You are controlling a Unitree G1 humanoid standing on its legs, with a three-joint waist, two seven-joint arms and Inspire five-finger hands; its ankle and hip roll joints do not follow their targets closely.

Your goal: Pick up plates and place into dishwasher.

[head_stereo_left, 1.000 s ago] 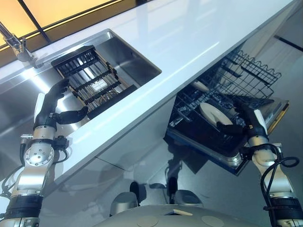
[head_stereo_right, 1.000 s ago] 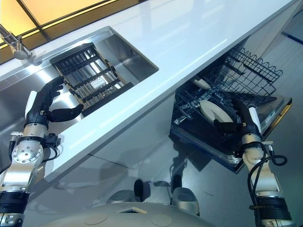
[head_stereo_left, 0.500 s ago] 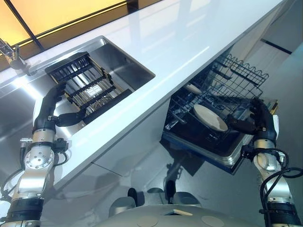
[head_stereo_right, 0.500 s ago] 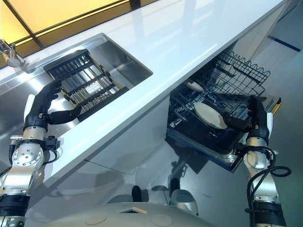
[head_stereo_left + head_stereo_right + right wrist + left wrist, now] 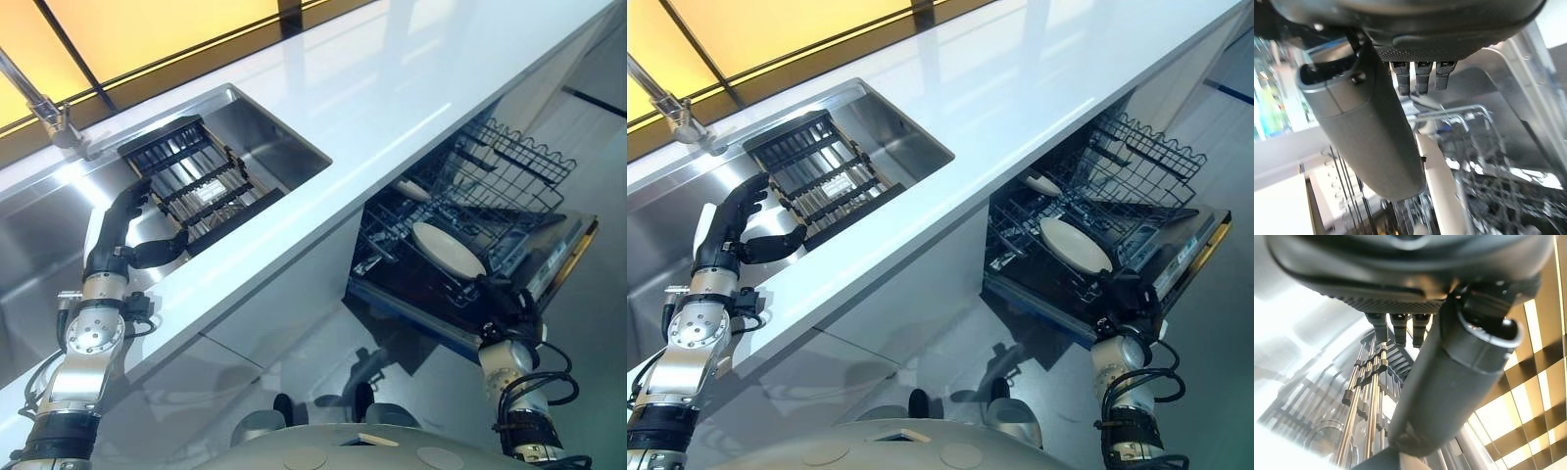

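I am seeing one white plate (image 5: 448, 249) standing tilted in the dishwasher rack (image 5: 509, 162), near its front edge. My right hand (image 5: 1124, 292) is hanging just beside it, fingers loose, holding nothing. My left hand (image 5: 132, 217) is hovering relaxed over the sink rack (image 5: 201, 176), empty.

Nothing to read here: no lettering, label, number or sign can be made out on any surface in these views. The drying rack (image 5: 196, 176) just past the left hand (image 5: 127, 230) carries a pale patch, too small to tell whether it bears print. The plate (image 5: 1075, 245) just beyond the right hand (image 5: 1127, 294) is blank white, and the dishwasher rack (image 5: 490, 176) around it is bare wire.
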